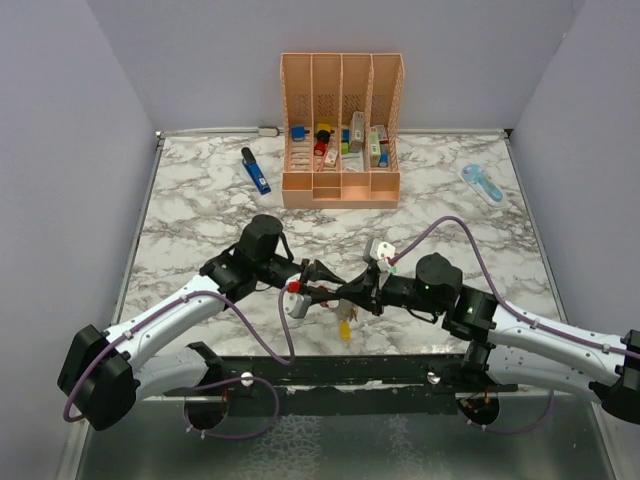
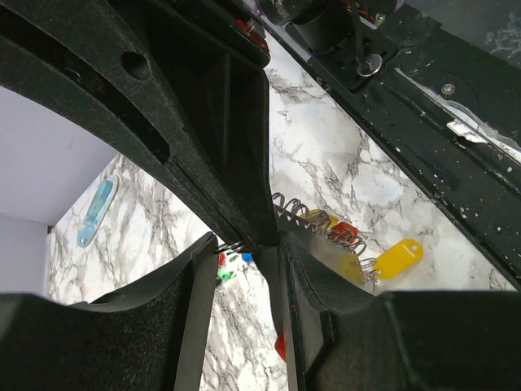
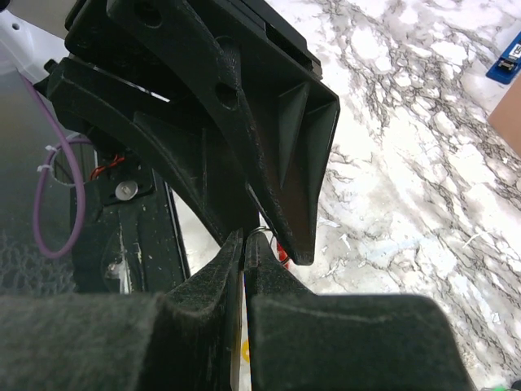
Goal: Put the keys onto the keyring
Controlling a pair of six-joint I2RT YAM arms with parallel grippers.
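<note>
Mid-frame: right fingers (image 3: 203, 318) clenched on the wire coil of keys (image 2: 397, 257); left fingers (image 2: 326, 314) part-open astride it, the coil trailing toward the frame's right.

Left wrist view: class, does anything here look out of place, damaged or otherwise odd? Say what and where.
The wire coil in mid-frame, running down to the yellow tag, looks odd. Its turns are pulled apart like a stretched spring instead of lying tight together. Nothing looks spilled.

The wire coil (image 2: 326, 230) vanishes partly behind the right fingers (image 2: 236, 163).
</note>
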